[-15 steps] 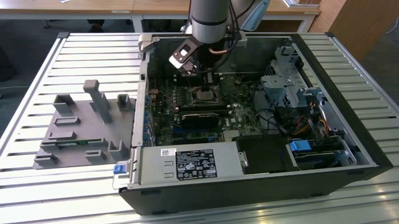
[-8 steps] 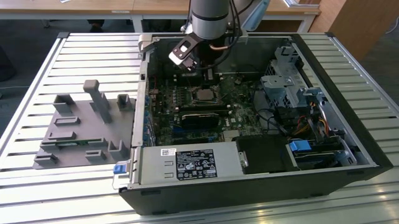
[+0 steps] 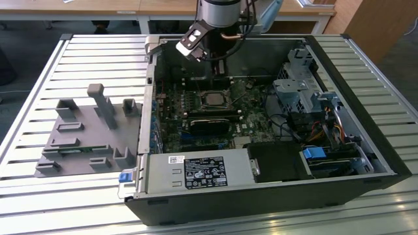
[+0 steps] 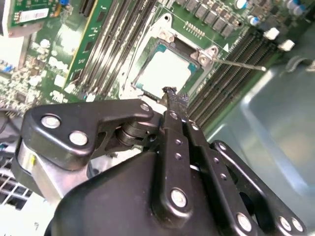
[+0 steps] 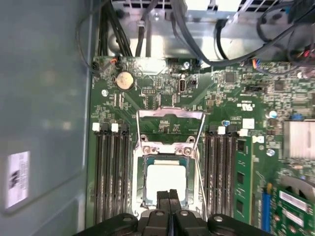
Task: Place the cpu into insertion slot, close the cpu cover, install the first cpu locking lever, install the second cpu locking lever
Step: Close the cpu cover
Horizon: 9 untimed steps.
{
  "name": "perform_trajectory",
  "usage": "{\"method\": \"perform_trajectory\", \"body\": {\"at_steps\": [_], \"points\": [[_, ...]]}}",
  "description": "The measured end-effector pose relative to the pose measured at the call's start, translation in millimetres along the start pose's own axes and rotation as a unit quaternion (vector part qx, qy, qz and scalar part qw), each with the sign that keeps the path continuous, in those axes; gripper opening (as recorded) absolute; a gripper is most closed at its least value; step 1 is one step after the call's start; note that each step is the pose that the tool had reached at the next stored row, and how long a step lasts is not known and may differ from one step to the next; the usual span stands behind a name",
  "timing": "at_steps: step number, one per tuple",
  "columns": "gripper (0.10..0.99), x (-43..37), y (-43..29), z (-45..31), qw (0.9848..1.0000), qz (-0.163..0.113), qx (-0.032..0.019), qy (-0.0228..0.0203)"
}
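Holding the pincer point(image 5: 169, 193) closed on nothing just above the near edge of the cpu point(image 5: 166, 178), lying flat in the insertion slot point(image 5: 142, 187), and facing the cpu cover point(image 5: 170, 114) standing open straight beyond, hinge edge running crosswise.

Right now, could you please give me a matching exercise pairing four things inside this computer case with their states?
Things: 1 cpu; 2 cpu cover; 3 gripper; 4 coin cell battery.
States: a shut; b seated in the insertion slot; c round, silvery, on the motherboard; d swung open.
Pairs: 1-b; 2-d; 3-a; 4-c.
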<state>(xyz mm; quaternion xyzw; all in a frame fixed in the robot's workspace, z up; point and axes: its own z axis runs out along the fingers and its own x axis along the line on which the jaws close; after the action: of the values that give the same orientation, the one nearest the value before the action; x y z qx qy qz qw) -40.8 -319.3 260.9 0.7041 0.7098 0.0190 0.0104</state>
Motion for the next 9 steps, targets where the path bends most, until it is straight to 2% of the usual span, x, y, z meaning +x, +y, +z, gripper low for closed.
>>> {"method": "perform_trajectory", "body": {"at_steps": [2,4,9], "points": [[0.114,-0.2,0.2,-4.8,1.0,0.0,0.0,0.0005],[0.114,-2.1,0.2,-5.3,1.0,0.0,-0.0001,0.0023],[0.114,-10.4,0.1,-5.5,1.0,0.0,-0.0001,0.0034]]}}
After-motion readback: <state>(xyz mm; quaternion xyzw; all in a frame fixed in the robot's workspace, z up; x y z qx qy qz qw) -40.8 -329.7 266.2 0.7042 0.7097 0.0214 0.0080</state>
